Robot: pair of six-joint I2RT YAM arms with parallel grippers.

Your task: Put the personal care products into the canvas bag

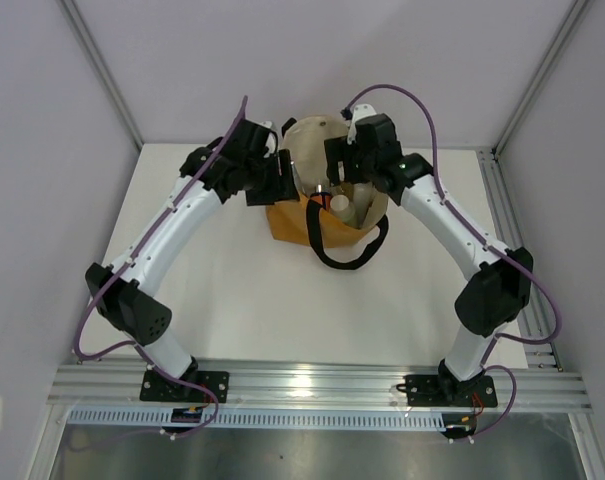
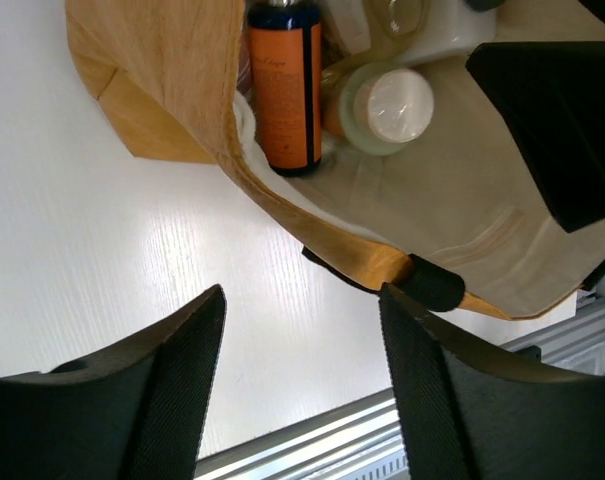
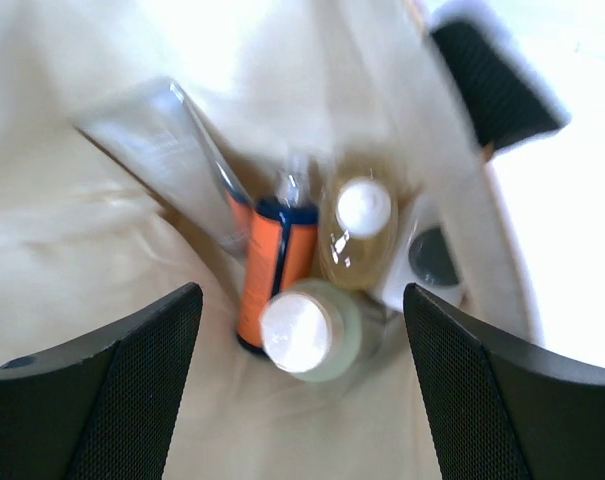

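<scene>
The mustard-tan canvas bag [image 1: 292,218] stands at the far middle of the table, its cream inside [image 3: 102,250] open upward. Inside lie the slim clear bottle [image 3: 162,150], the orange dark-capped bottle [image 3: 272,270], the clear white-capped bottle [image 3: 307,330], the rounded yellowish bottle [image 3: 357,230] and the small grey-capped bottle [image 3: 432,258]. My right gripper [image 3: 302,390] is open and empty above the bag's mouth. My left gripper [image 2: 302,380] is open and empty beside the bag's left rim [image 2: 282,215], over bare table. The orange bottle [image 2: 284,85] and the white-capped bottle [image 2: 387,105] also show in the left wrist view.
The bag's black loop handle [image 1: 352,250] hangs over the table on its near right side. An aluminium rail [image 1: 322,385] runs along the near edge. White walls enclose the table on three sides.
</scene>
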